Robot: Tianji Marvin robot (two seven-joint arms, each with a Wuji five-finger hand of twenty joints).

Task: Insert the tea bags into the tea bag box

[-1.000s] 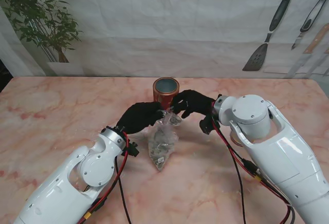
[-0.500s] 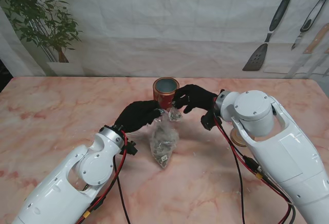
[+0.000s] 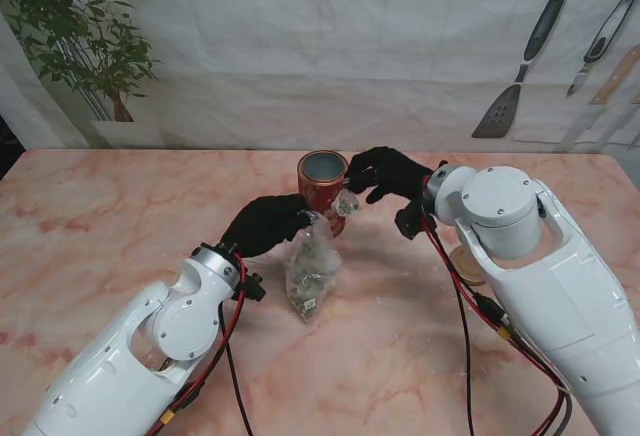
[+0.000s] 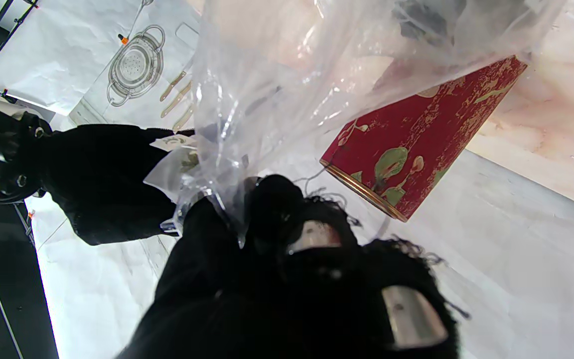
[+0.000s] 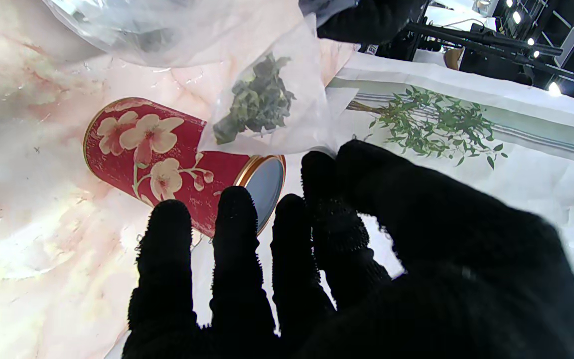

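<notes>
Stand view: one tea bag (image 3: pixel 345 202) is pinched in my right hand (image 3: pixel 388 173), just short of the tin.

My left hand (image 3: pixel 266 224) is clamped on the neck of the clear supply bag (image 3: pixel 310 271), which hangs toward 6 o'clock of the red tea bag box (image 3: pixel 322 181). The sachet dangles at about 4 o'clock of the box's open mouth. To do this well I'd carry it higher, centre it over the rim, then part thumb and finger; released early, I judge it snags the edge.
</notes>
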